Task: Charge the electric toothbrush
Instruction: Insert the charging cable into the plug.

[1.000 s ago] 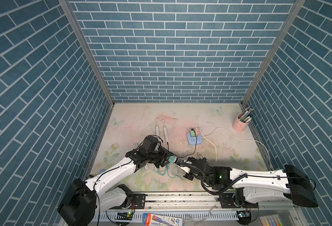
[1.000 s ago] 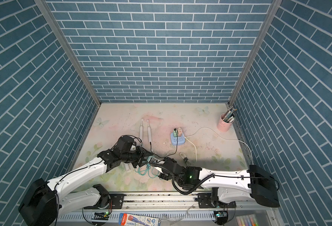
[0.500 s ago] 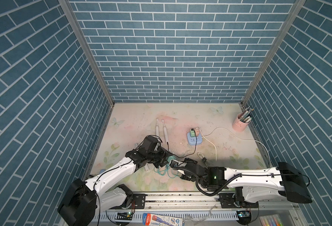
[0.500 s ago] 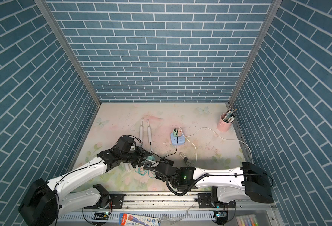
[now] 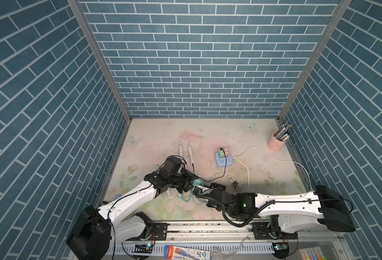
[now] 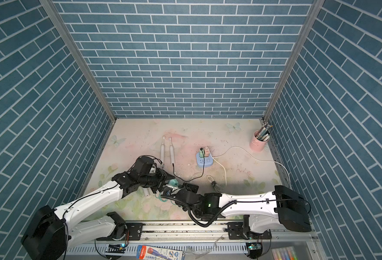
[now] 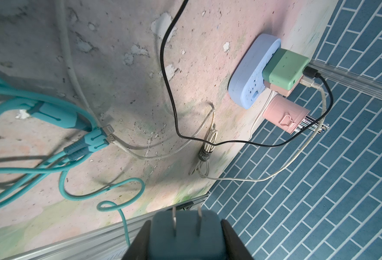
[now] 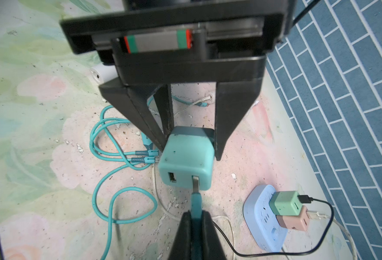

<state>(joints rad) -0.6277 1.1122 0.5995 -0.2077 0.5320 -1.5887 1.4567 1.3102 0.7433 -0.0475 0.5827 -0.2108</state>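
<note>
My left gripper is shut on a teal charger cube, held well above the mat, its two prongs pointing away from the wrist. My right gripper is shut on the teal USB plug. The plug's metal tip sits in the mouth of one of the cube's ports. In both top views the two grippers meet at the cube, front centre. Two white electric toothbrushes lie side by side further back. Another white toothbrush end shows under the left arm.
A blue power strip carries a green and a pink charger with a black and a white cable. Loops of teal cable lie below the grippers. A pink cup of pens stands at the back right.
My right arm has slid left across the front, bringing the USB plug up to the cube. The left arm and cube have stayed put.
</note>
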